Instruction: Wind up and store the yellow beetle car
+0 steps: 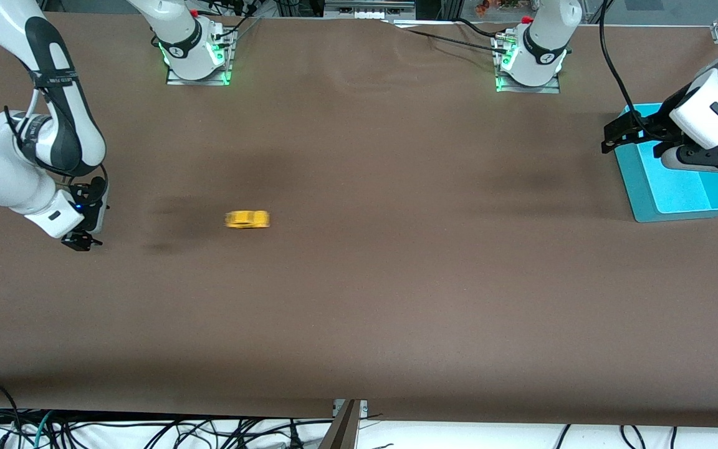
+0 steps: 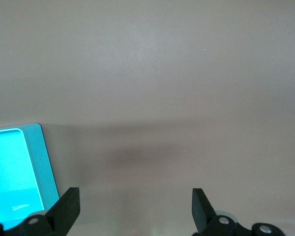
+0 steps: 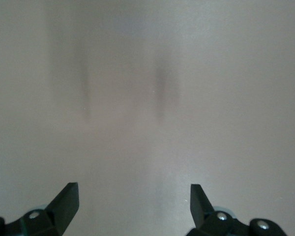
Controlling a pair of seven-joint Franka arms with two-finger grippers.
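The yellow beetle car [image 1: 247,219] stands alone on the brown table, toward the right arm's end, and nothing touches it. My right gripper [image 1: 82,241] is open and empty, low over the table, apart from the car and closer to the right arm's end of the table. Its wrist view shows only bare table between the open fingers [image 3: 133,194]. My left gripper [image 1: 614,138] is open and empty, held over the edge of the teal bin [image 1: 683,187] at the left arm's end. The car is out of view in both wrist views.
The teal bin is an open rectangular tray; its corner shows in the left wrist view [image 2: 14,167] beside the open left gripper [image 2: 134,196]. The two arm bases [image 1: 197,50] [image 1: 530,59] stand along the table's edge farthest from the front camera.
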